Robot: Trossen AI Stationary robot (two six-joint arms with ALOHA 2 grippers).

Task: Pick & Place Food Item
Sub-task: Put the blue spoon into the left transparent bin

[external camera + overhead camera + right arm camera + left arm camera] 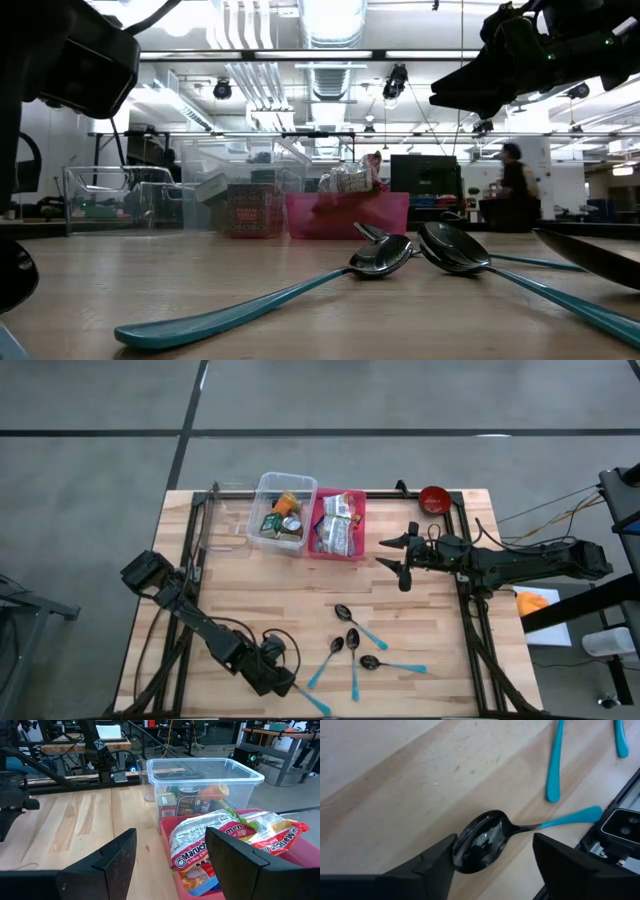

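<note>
Item: bench with two bins at the far edge, a clear tub [283, 512] of tins and small packs, and touching it a pink bin [339, 526] of noodle packets [235, 840], the food for this job. Right gripper [402, 557] hangs just beside the pink bin, fingers apart, nothing between them. Left gripper [492, 857] sits low at the near edge, fingers spread either side of the black bowl of a teal-handled spoon [485, 840], not seen clamped on it. Four more spoons [353, 649] lie loose mid-table; a red bowl [433, 498] stands at the far right corner. Risks, as I judge them: the spoon's rounded bowl could squirt out sideways if the left fingers close off-centre, or skid toward the frame rail; the right fingers could pinch only crinkly wrapper, so a packet slips or drags its neighbour over the rim. Legible writing: "Maruchan" on the packets; tin labels too small to read.
</note>
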